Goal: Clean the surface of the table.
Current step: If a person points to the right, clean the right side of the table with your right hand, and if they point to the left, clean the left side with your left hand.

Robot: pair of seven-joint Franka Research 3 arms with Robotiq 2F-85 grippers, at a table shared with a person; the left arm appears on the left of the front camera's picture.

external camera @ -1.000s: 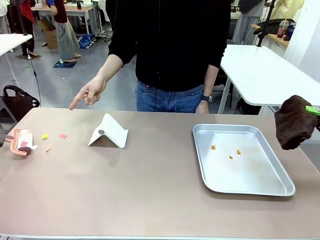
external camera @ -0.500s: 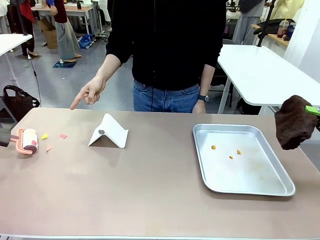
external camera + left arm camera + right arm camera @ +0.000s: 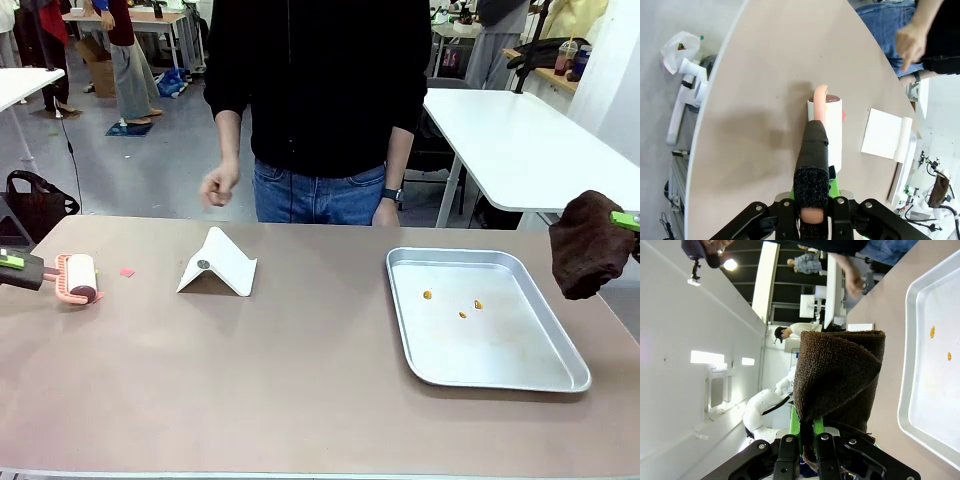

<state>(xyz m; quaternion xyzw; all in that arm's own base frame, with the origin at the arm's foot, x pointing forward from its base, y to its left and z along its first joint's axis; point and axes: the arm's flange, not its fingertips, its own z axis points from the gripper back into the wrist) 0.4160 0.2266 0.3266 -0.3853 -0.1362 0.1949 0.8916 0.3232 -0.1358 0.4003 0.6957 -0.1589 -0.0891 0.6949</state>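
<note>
Across the wide beige table [image 3: 300, 390], the left gripper [image 3: 812, 202], clamped on a lint roller [image 3: 80, 278] at far left, seems set to roll over the pink scrap [image 3: 127, 272] just right of it, while the right gripper [image 3: 807, 437] pinches a brown cloth [image 3: 590, 245].

Right gripper [image 3: 809, 432] clamps tight on a folded dark brown cloth [image 3: 837, 375]. Silver tray [image 3: 927, 405] sits right of the cloth on the brownish table [image 3: 887, 302] and holds three orange crumbs [image 3: 932, 331]. Person's hand [image 3: 856, 286] hangs above the cloth, farther off.
</note>
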